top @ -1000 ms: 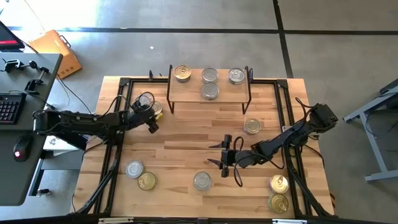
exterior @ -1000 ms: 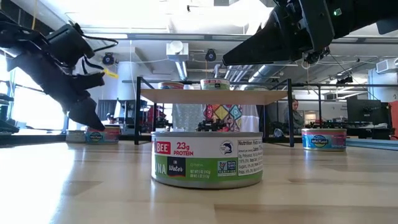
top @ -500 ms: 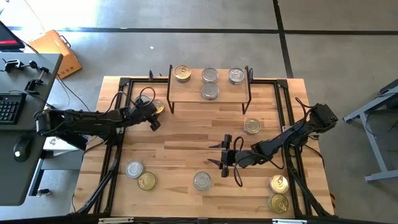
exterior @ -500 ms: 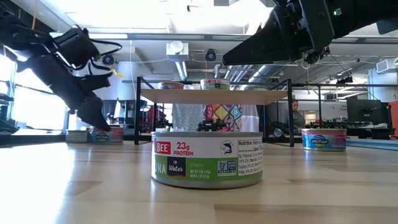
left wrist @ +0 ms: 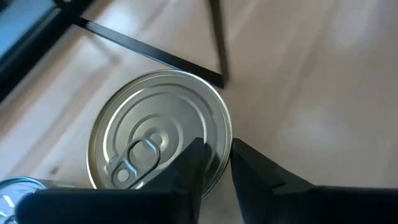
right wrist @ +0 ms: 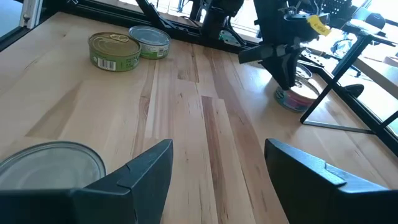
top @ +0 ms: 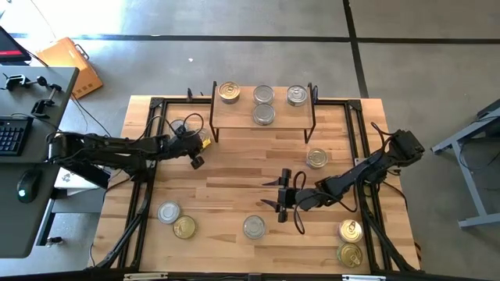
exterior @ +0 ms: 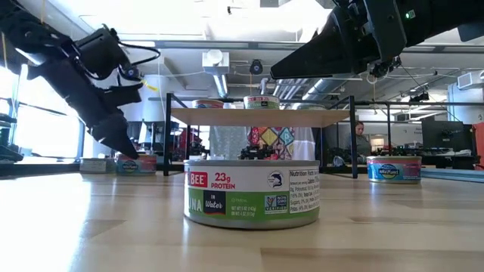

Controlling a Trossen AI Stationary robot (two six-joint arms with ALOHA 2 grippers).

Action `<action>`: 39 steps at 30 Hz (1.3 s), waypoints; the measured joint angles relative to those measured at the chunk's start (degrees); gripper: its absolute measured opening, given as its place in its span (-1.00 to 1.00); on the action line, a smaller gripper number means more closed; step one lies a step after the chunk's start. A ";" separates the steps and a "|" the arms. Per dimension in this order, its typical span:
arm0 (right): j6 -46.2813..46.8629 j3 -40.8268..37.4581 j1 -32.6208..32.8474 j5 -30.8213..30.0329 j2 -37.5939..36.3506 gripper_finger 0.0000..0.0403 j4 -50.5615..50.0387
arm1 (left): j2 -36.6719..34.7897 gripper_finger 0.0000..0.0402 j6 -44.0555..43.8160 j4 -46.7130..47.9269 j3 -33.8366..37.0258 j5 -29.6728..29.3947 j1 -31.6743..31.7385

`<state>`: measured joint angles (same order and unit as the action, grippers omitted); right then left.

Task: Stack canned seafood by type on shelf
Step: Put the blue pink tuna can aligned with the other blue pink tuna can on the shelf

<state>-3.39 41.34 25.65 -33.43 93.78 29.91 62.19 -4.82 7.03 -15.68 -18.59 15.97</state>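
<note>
A: Any text readable?
B: Low view, front tin (exterior: 252, 198): green and white label, "BEE", "23g PROTEIN", "in Water", a nutrition panel at the side. Blue-label tin (exterior: 394, 168) far right of that view, print too small to read. Nothing else legible.

A: Tins, looks?
B: Short round metal cans. Shelf (top: 263, 117) at the table's back edge, light wood top on black legs, carries four: gold lid (top: 229, 92) at its left, silver (top: 264, 94) in the middle, silver (top: 297, 95) at its right, one more silver (top: 264, 114) just in front of the middle one. On the table: silver (top: 169, 211) and gold (top: 184, 227) touching at front left, silver (top: 254, 226) front centre, gold-toned one (top: 316, 158) right of centre, two gold with pull tabs (top: 351, 230) (top: 350, 254) at front right.

A: Left gripper?
B: Left gripper (top: 194, 152) is down by the shelf's left legs. Its wrist view shows a gold pull-tab tin (left wrist: 160, 142) under it, fingers (left wrist: 194, 165) nearly together with tips over the lid's edge, narrow gap between them. Can't tell if it grips the rim or only touches it.

A: Right?
B: Right gripper (top: 283, 199) hangs mid-table above the wood, fingers spread wide, nothing between them. The front centre tin sits just ahead of it.
</note>
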 joint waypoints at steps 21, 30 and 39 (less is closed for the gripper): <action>0.01 0.00 0.26 2.38 0.00 0.22 -0.04 | 1.34 -0.99 -18.06 18.62 -10.38 -6.30 -29.98; -0.01 0.00 0.26 2.38 0.00 0.22 -0.02 | 4.96 -1.00 -19.29 18.79 -16.17 -15.19 -38.37; -0.01 0.00 0.28 2.38 0.00 0.22 0.02 | 5.66 -0.83 -10.28 15.82 -20.79 -17.80 -39.66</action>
<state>-3.40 41.34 25.93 -31.05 93.78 29.93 67.86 -15.11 22.85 -36.47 -36.40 -23.69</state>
